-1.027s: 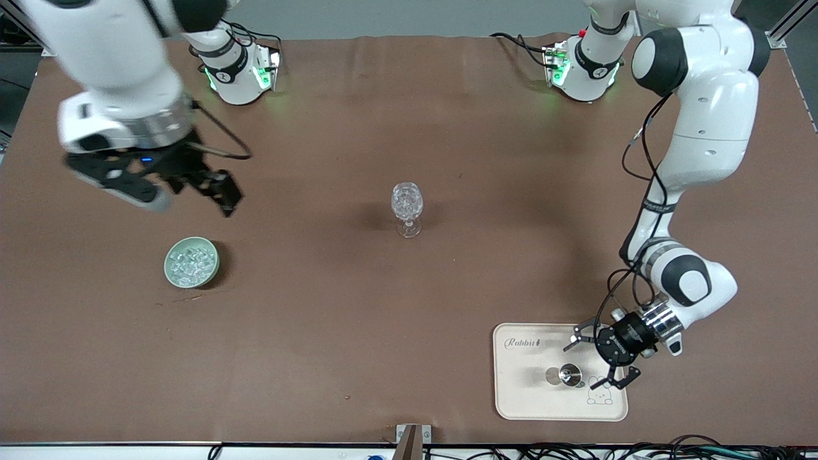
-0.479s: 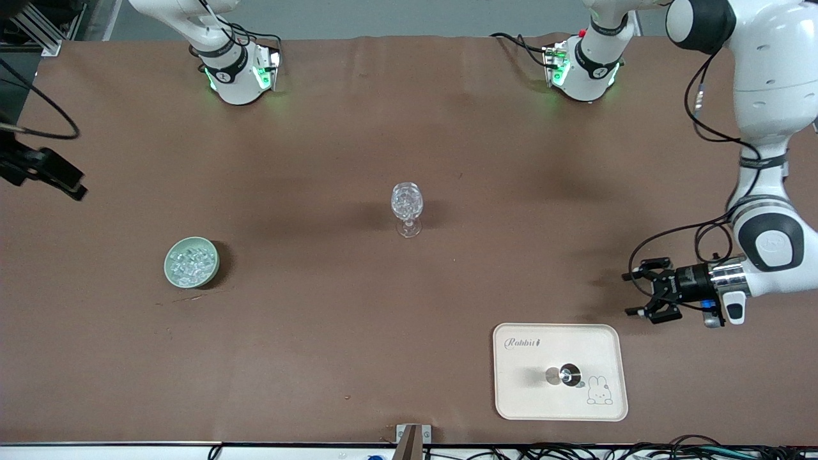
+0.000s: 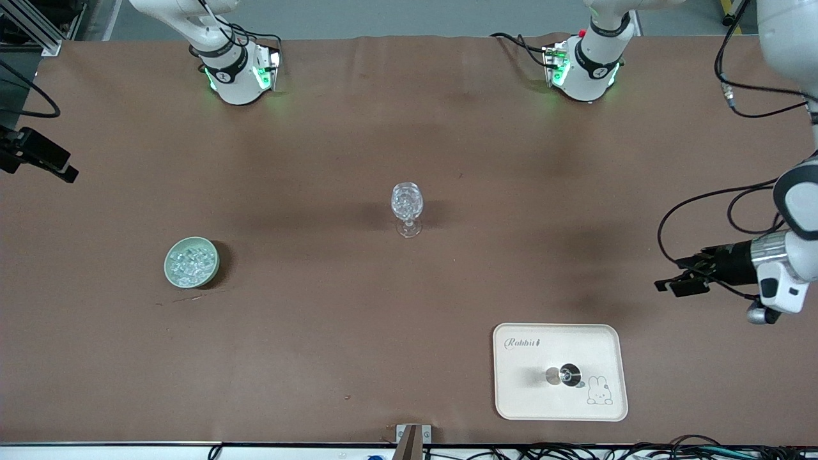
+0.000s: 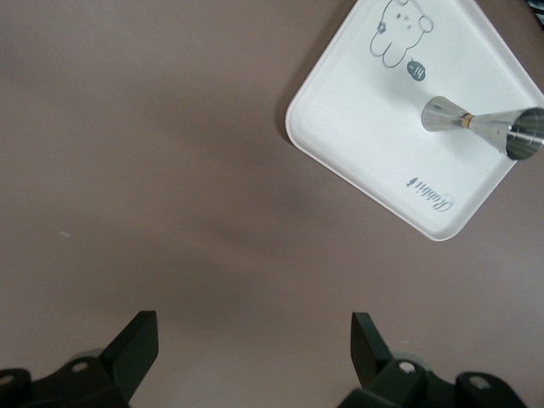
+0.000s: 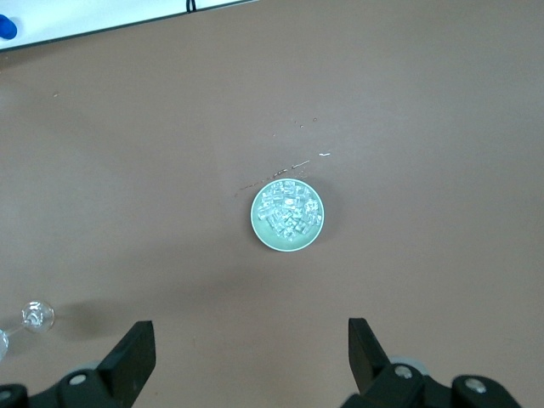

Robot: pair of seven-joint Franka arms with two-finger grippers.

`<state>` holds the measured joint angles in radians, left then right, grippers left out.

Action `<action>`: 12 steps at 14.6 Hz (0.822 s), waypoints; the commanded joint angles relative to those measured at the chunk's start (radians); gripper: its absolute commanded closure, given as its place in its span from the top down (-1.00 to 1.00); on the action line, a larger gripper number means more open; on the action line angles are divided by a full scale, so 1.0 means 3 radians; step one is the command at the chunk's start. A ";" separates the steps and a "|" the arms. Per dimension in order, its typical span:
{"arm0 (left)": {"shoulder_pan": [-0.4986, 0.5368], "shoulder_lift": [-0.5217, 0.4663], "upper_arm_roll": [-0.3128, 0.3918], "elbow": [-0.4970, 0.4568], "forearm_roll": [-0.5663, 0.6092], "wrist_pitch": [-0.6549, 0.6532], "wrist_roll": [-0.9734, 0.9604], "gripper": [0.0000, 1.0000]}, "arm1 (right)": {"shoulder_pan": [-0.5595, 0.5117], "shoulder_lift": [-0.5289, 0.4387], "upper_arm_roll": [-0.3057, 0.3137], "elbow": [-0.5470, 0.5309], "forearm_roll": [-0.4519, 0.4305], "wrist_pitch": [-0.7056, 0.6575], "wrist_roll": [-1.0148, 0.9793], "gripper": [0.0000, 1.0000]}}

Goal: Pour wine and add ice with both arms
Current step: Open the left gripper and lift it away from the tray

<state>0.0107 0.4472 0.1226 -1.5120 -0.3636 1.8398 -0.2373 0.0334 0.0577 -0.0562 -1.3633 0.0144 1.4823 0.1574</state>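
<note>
The left hand (image 3: 679, 281) hangs over bare table (image 3: 332, 332) at the left arm's end, its two fingers (image 4: 136, 348) spread wide with nothing between them. Below it, nearer to the front camera, lies a cream tray (image 3: 524, 396) printed with a rabbit, and on that tray stands a small metal jigger (image 3: 565, 375); the left wrist view shows the jigger (image 4: 484, 127) as a double cone on the tray (image 4: 357, 127).

The right hand (image 3: 45, 163) is at the edge of the front view, over the right arm's end of the table. Its fingers (image 5: 132, 353) are also spread apart and empty in the right wrist view.

The ice (image 3: 191, 261) fills a pale green bowl (image 3: 170, 271) that sits on the table toward the right arm's end, well apart from both hands; the right wrist view shows the ice (image 5: 288, 212) as clear chunks heaped in the bowl (image 5: 259, 228).

A clear stemmed glass (image 3: 407, 208) stands upright near the middle of the table, between the bowl and the tray and farther from the front camera than either.
</note>
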 commanded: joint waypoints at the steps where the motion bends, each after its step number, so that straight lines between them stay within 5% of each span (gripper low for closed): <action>1: 0.0015 -0.0140 -0.0310 0.0186 0.0729 -0.0012 0.0019 1.00 | 0.0016 -0.0075 -0.0073 -0.0098 0.0054 0.0014 -0.0162 1.00; 5: 0.0031 -0.0242 -0.0465 0.0473 0.0762 -0.0073 -0.0288 1.00 | 0.0001 -0.0075 -0.0073 -0.0103 0.0034 0.0004 -0.0162 1.00; 12: 0.0036 -0.1014 -0.0608 0.0158 0.1146 -0.0426 0.0436 1.00 | 0.0022 -0.0075 -0.0078 -0.0103 0.0039 0.0004 -0.0151 1.00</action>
<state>0.0128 0.2268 -0.0503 -1.3802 -0.0401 1.7130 -0.2010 0.0352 0.0577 -0.0741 -1.3705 0.0154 1.4808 0.1247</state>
